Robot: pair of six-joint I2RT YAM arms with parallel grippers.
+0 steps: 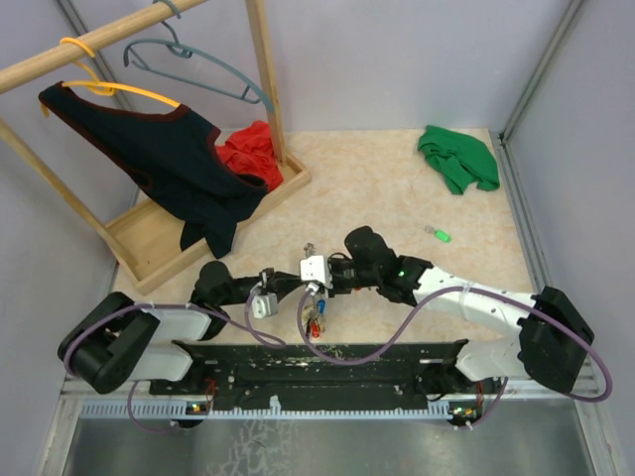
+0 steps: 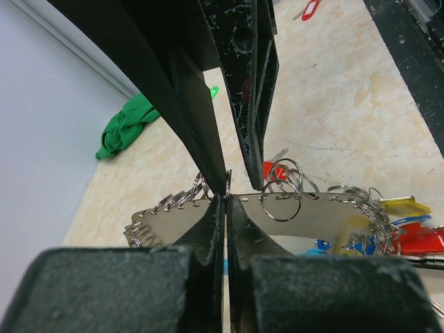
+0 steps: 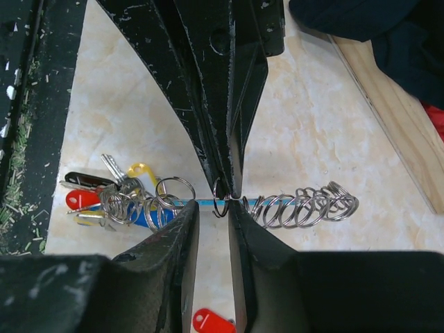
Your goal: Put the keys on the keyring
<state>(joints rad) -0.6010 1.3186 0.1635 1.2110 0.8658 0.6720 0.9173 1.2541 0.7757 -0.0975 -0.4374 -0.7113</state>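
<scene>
Scene: two arms meet over the middle of the marbled surface [image 1: 387, 188].
Left end effector [image 2: 227, 194]: fully closed, its tips pinching the band of the keyring [image 1: 316, 319].
Right end effector [image 3: 223, 191]: jaws a little apart, with one small steel ring of the keyring between the tips.
Keyring: stretched between the two end effectors well above the surface. A row of steel rings runs to one side, and the tag cluster [image 3: 104, 198] of red, yellow and blue hangs to the other.
Green key [image 1: 440, 234]: loose on the surface, well apart from the arms on the right side, below the green cloth [image 1: 456, 159].
Red key [image 2: 310, 8]: loose on the surface, apart from the keyring and not threaded on it.
Background: a wooden rack [image 1: 198, 238] at the far left holds hangers and a dark garment.
</scene>
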